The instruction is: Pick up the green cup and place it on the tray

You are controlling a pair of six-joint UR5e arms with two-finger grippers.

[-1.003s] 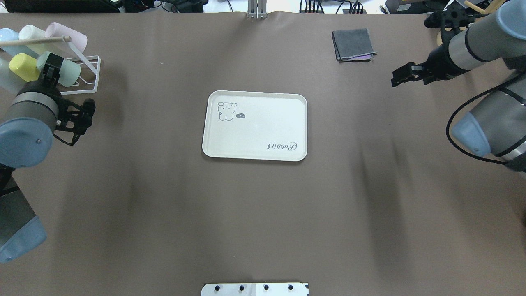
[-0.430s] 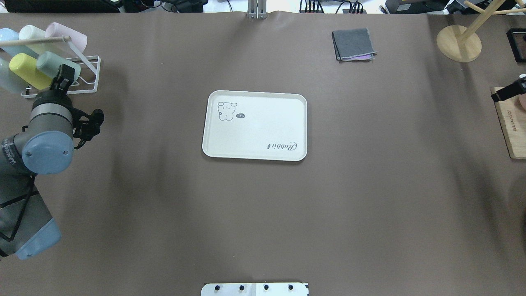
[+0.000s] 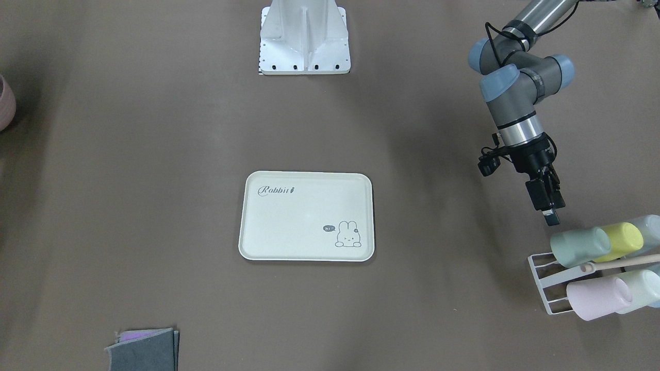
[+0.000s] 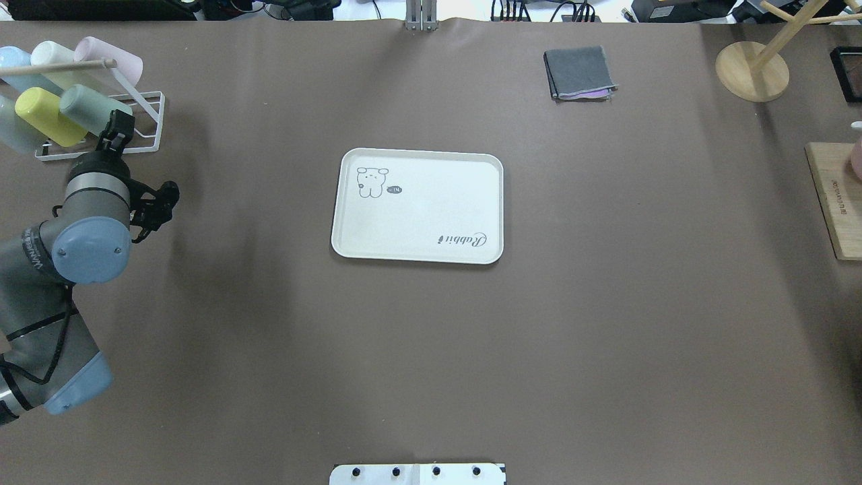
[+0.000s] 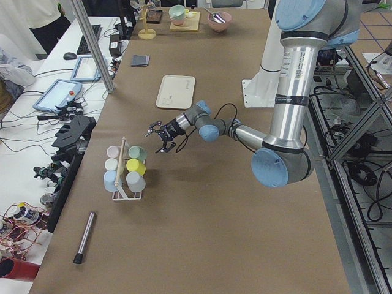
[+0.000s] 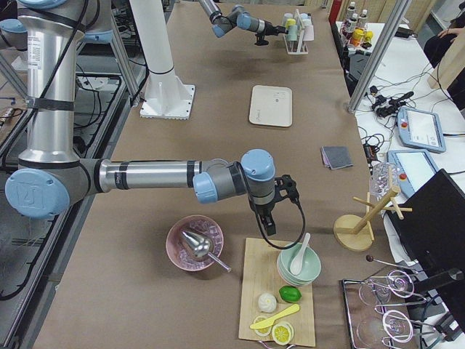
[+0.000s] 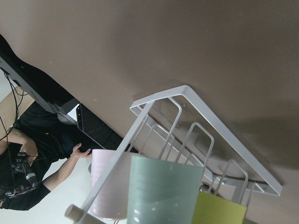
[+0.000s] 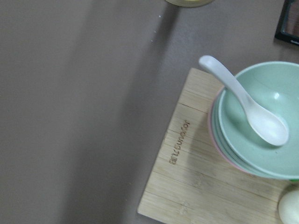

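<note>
The green cup (image 4: 89, 108) hangs tilted on a white wire rack (image 4: 149, 128) at the table's far left, beside a yellow cup (image 4: 40, 116). It also shows in the front view (image 3: 580, 246) and close up in the left wrist view (image 7: 163, 193). My left gripper (image 4: 114, 129) hovers just short of the cup's open end, on the robot's side, not touching; its jaws look spread in the left side view (image 5: 158, 139). The cream Rabbit tray (image 4: 417, 222) lies empty at mid-table. My right gripper (image 6: 267, 231) shows in the right side view, and I cannot tell the state of its jaws.
The rack also holds a pink cup (image 4: 111, 59) and pale cups. A folded grey cloth (image 4: 579, 73) and a wooden stand (image 4: 751, 71) lie at the far right. A wooden board (image 8: 187, 177) with stacked bowls (image 8: 261, 121) is under my right wrist.
My left gripper has moved lower, beside the green cup's end. My right arm has swung out of the overhead view to the right.
</note>
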